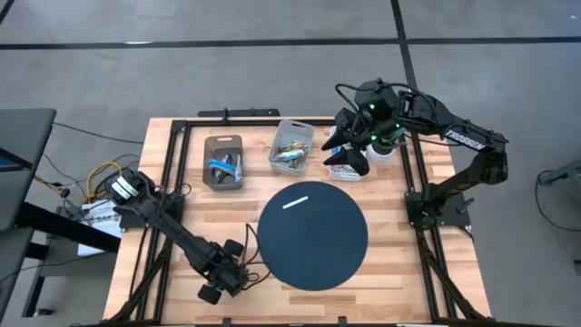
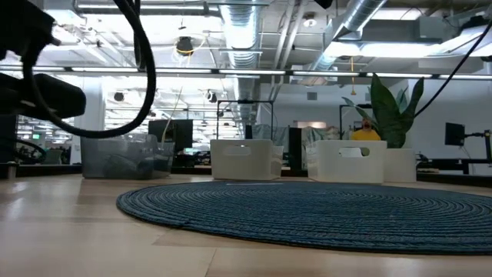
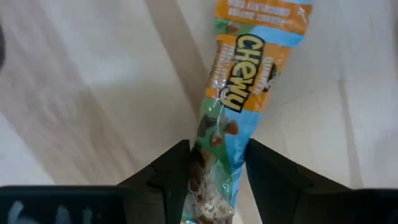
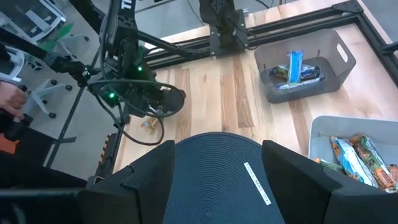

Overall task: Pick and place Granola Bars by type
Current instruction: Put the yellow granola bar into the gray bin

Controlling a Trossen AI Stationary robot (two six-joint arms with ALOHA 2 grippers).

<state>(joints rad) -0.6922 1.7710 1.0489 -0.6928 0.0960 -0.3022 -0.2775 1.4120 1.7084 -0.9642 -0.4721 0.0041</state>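
Observation:
One granola bar [image 3: 239, 81], in an orange and blue wrapper, lies on the bare wood near the table's front left; it shows small in the right wrist view [image 4: 148, 125]. My left gripper [image 3: 219, 180] stands over it, pointing down, closing on its nearer part [image 1: 231, 272]. More granola bars lie in a grey bin [image 1: 223, 162] and a pale bin [image 1: 292, 145] at the far side. My right gripper [image 1: 349, 162] hangs open and high at the far right with nothing between its fingers [image 4: 217, 168]. My left gripper has the bar's two long edges [image 3: 202, 158] between its two fingers, toward one end of the bar. The fingers come from above, pointing down, and lie across the bar. The bar lies flat on the wood, its other end reaching out past the fingers.
A round dark blue mat [image 1: 313, 234] fills the table's middle, with a thin white strip [image 1: 297, 201] on its far part. A white bin [image 1: 343, 170] sits below my right gripper. A black frame rail [image 1: 172, 154] runs around the table's edges.

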